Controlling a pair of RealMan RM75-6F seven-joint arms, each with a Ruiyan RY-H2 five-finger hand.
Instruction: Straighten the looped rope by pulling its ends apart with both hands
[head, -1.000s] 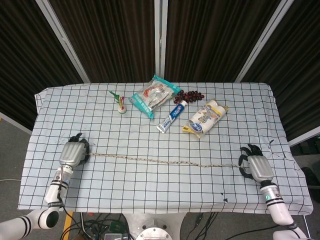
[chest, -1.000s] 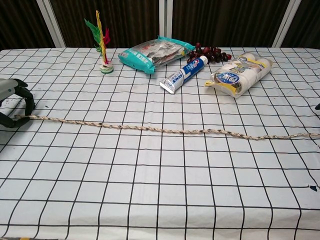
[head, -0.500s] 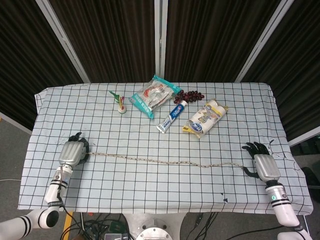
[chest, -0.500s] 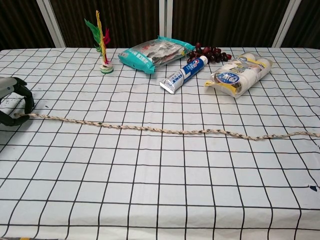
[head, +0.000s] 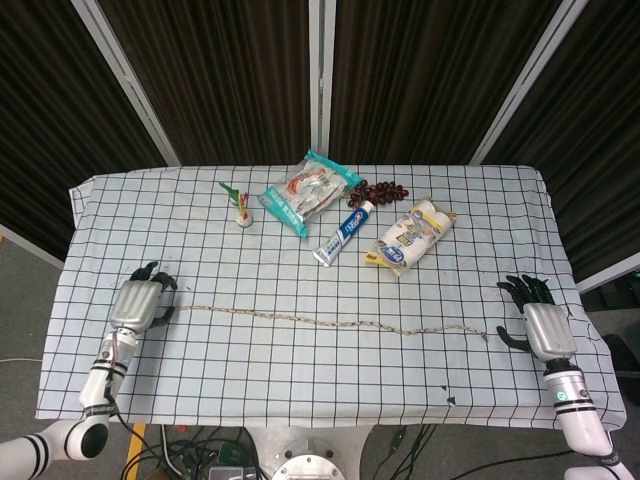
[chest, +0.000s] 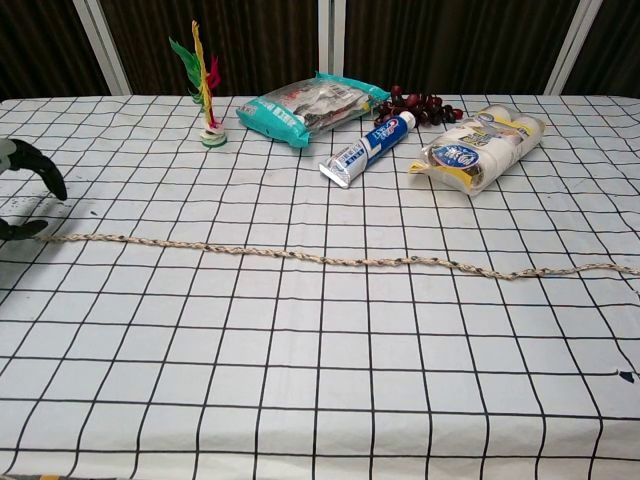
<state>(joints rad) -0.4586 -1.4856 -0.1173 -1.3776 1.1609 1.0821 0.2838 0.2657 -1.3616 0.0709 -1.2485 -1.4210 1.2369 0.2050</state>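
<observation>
rope lies stretched in a nearly straight line across the front of the bench, with no loop left, so the pulling looks done. left hand sits at the rope's left end, fingers spread, holding nothing. right hand is just beyond the right end, also spread and apart from it. only withdrawing seems left.

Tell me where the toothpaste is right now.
In the head view the toothpaste lies at the table's far middle, between the snack bag on its left and the yellow pack on its right.
</observation>
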